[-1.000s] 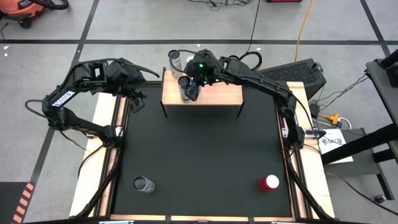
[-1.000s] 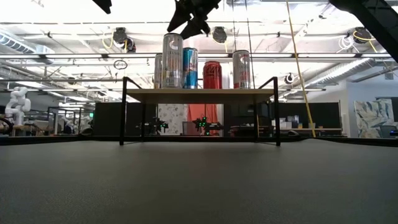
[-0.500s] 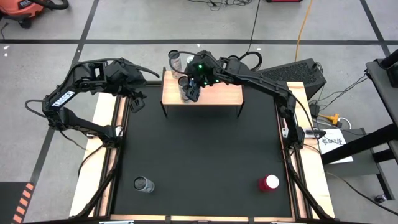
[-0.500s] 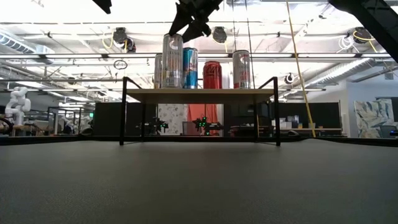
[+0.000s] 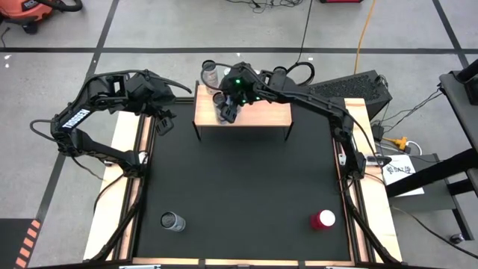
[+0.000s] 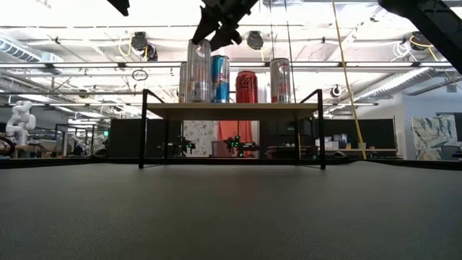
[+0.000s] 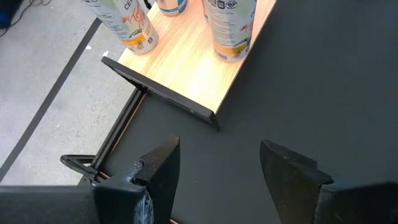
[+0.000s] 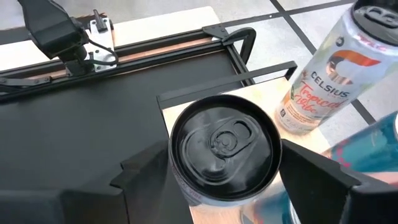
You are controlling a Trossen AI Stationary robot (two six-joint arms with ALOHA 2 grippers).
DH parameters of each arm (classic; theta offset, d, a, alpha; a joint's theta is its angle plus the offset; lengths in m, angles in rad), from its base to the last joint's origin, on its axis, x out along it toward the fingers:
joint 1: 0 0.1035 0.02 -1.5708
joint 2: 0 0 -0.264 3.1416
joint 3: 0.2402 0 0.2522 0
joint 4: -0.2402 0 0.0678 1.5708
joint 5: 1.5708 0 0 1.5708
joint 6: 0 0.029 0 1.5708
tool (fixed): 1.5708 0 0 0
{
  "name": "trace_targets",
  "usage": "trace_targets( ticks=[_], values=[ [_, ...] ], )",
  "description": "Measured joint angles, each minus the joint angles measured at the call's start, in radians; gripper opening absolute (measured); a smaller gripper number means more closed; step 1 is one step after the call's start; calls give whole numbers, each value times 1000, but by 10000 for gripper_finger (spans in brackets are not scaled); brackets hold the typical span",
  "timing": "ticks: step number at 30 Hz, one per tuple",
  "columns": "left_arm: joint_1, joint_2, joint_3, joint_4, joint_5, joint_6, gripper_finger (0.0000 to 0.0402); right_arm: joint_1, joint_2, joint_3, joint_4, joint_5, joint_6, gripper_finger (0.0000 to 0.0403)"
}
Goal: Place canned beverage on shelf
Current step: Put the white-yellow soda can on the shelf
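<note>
Silver can (image 8: 224, 149) is stood upright on the shelf (image 5: 261, 114), long axis vertical — gripped by the right claw (image 8: 224, 180); its black lid is seen in the right wrist view.

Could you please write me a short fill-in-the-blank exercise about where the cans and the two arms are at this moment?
1. The right gripper grips a silver can that stands on the ____.
2. The red can on the black mat stands near the ____ arm's side.
3. The left gripper holds ____.
4. In the low view, the blue can on the shelf stands directly beside a ____ one.

Missing words: shelf; right; nothing; red
</note>
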Motion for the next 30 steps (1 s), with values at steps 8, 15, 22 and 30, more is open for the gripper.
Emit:
trace_targets(
  ticks=[8,15,22,30],
  values=[
    [0,0,0,0,0,0,216,1,3,0,2,-1,-1,235],
    [0,0,0,0,0,0,216,1,11,0,41,-1,11,232],
    [0,0,0,0,0,0,216,0,29,0,82,2,37,232],
    [0,0,0,-1,0,5,216,-4,41,-1,151,3,46,234]
  ],
)
